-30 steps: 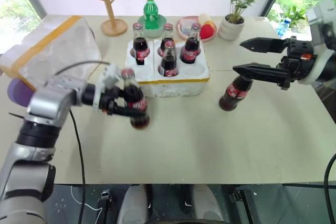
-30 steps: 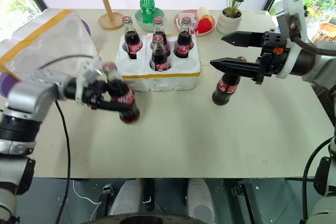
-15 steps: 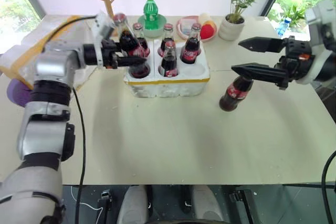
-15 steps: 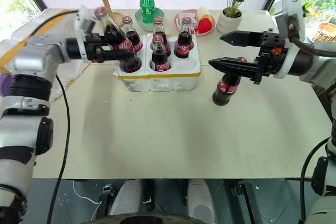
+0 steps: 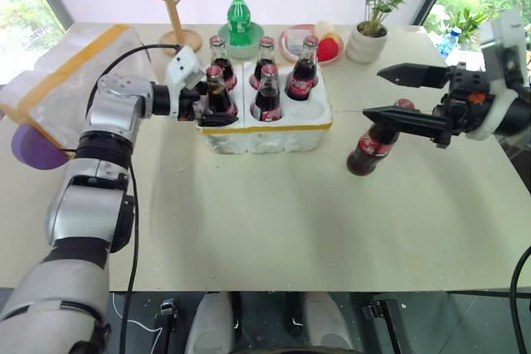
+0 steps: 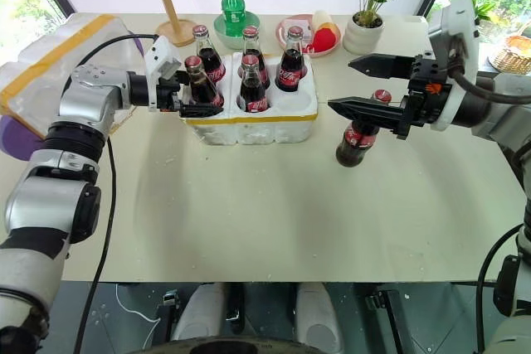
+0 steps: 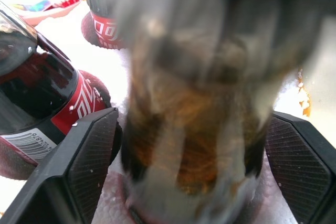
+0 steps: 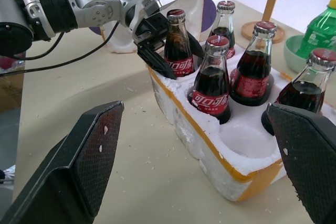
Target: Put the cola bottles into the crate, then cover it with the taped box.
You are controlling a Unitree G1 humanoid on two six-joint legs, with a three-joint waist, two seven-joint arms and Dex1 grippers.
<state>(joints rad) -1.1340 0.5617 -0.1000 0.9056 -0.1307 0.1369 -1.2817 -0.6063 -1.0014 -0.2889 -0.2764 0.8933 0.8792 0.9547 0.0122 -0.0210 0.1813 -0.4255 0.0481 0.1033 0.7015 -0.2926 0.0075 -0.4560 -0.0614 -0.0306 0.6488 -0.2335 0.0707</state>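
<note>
Head views, crate: the low white foam crate (image 5: 265,126) with a yellow strip along its front rim sat mid-table, five cola bottles standing in its wells and the front right well bare.
Head views, left gripper: the left gripper (image 5: 209,104) reached level from the left to the crate's front left well, one black finger on each side of the fifth cola bottle (image 5: 217,93); whether the fingers pressed the glass could not be told.
Head views, right gripper: the right gripper (image 5: 390,94) hung wide open above the table to the right of the crate, holding nothing.
Head views, sixth cola bottle: it (image 5: 375,140) stood on the table under the right gripper's fingers, upright.
Head views, taped box: the taped box (image 5: 70,80), white foam with yellow bands, sat at the table's left edge.
Head views, far side: a green plastic bottle (image 5: 238,18), a wooden peg stand (image 5: 172,6), a red bowl (image 5: 311,44) and a potted plant (image 5: 373,10).
Left wrist view: a blurred bottle (image 7: 194,103) stood between the two spread fingers (image 7: 84,166), its base in a well.
Right wrist view: the crate (image 8: 220,145), and the left gripper (image 8: 157,45) around the corner bottle (image 8: 177,45).
</note>
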